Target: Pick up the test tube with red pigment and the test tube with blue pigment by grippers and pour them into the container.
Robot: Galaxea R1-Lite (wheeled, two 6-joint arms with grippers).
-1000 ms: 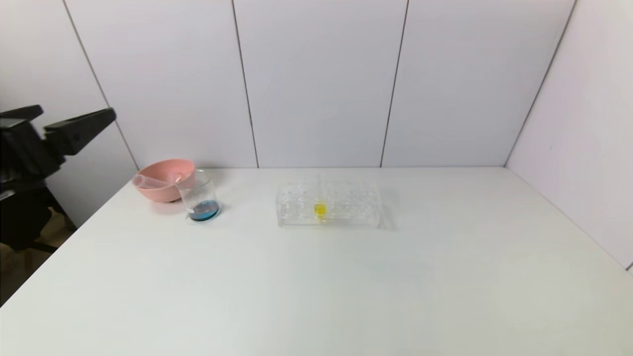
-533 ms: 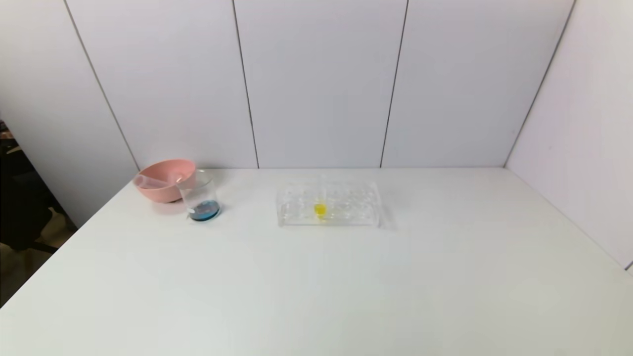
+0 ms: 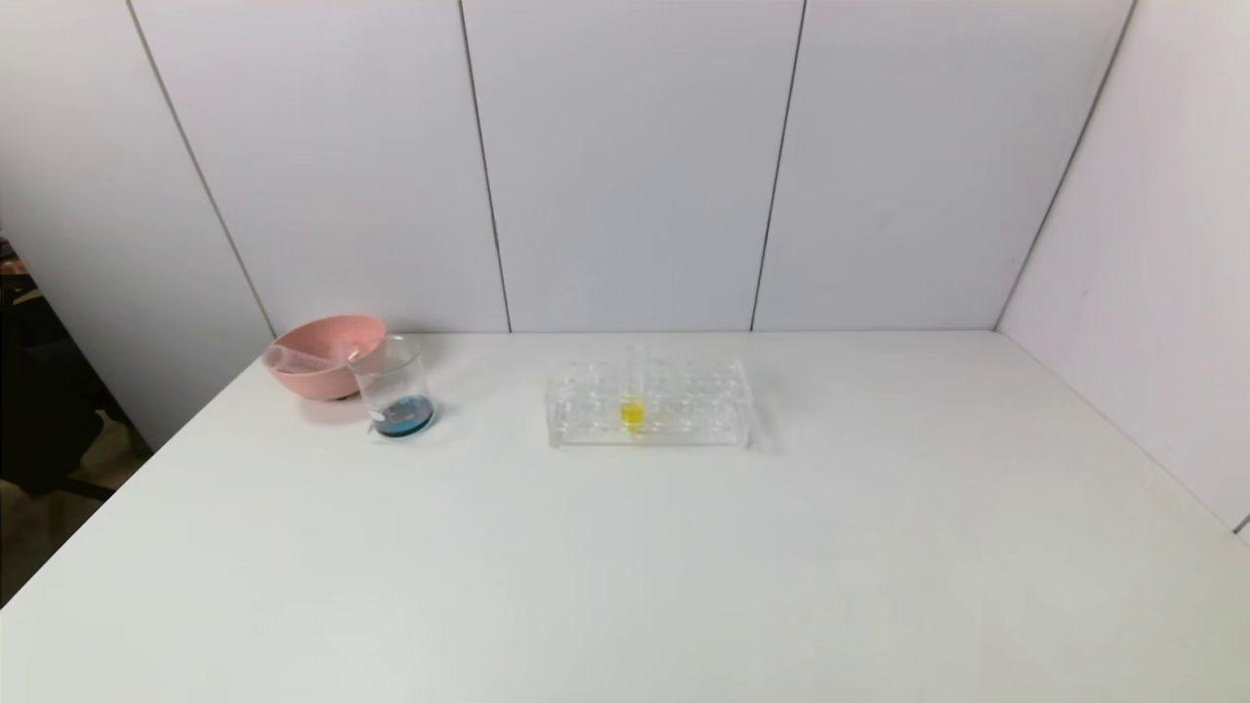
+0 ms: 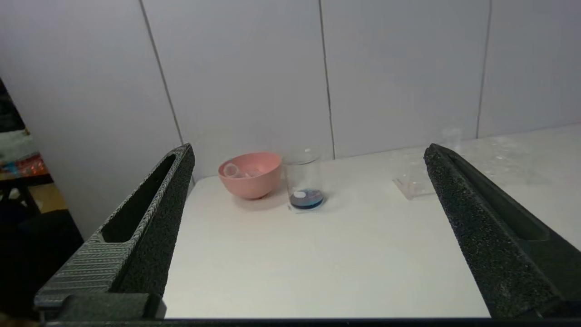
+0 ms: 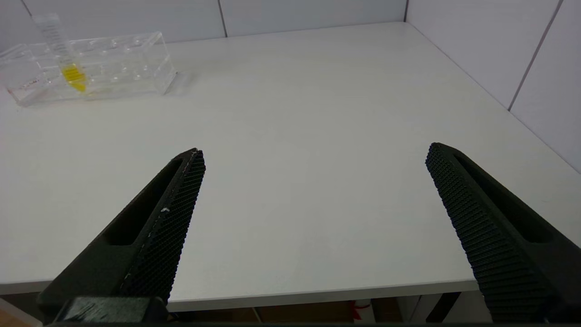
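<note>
Left of head frame: container [image 3: 395, 389] holds blue liquid beside pink bowl [image 3: 323, 354] | tubes possibly in bowl | left gripper [image 4: 308, 152], right gripper [image 5: 315, 152]: fingers spread, empty.

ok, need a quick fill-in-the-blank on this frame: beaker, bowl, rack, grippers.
1. The liquid at the bottom of the container is ____.
2. The only filled tube standing in the clear rack holds ____ liquid.
3. The container stands right beside the ____ bowl.
4. The left gripper and the right gripper both have their fingers ____, holding nothing.

Missing words: blue; yellow; pink; open
</note>
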